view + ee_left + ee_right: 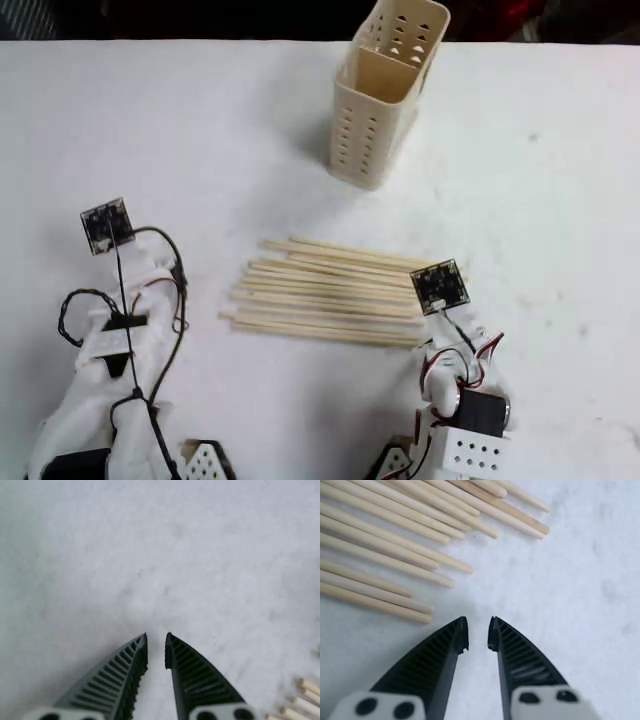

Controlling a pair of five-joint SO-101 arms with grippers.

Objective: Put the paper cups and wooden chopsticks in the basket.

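Pale wooden chopsticks [330,300] in a flat pile on white table [150,130], near upright cream perforated plastic basket [375,130]. Black ribbed left gripper [156,647] narrowly parted, holding nothing. Matching right gripper [478,630] likewise, just beside chopstick ends.

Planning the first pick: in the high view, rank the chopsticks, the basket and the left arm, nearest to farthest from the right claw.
1. chopsticks, just beside the right claw.
2. basket, toward the table's far edge.
3. left arm, beyond the pile.
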